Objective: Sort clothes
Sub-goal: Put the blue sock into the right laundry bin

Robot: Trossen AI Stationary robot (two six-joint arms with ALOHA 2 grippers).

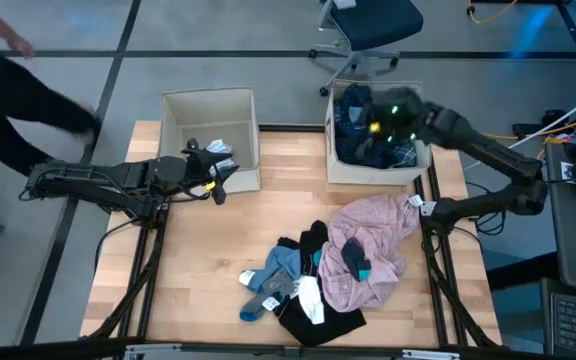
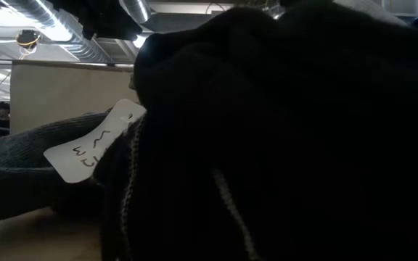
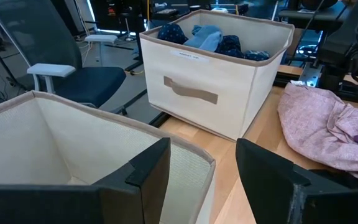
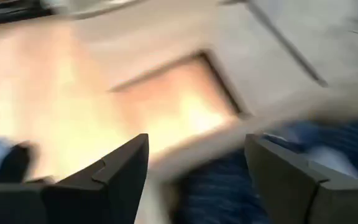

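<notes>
Pink garment, black pieces, socks heaped on table; navy clothes in right box.

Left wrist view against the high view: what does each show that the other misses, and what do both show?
Only the left wrist view: the strap handle on the right box's side wall. Only the high view: the sock pile on the table, and the right gripper over the right box. Both: the pink garment, the blue clothes in that box, and the open left gripper at the left box.

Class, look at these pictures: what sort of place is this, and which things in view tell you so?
Probably a robotics lab or workshop: exposed ceiling ducts, an office chair on a bare floor, and cables beside a wooden table.
</notes>
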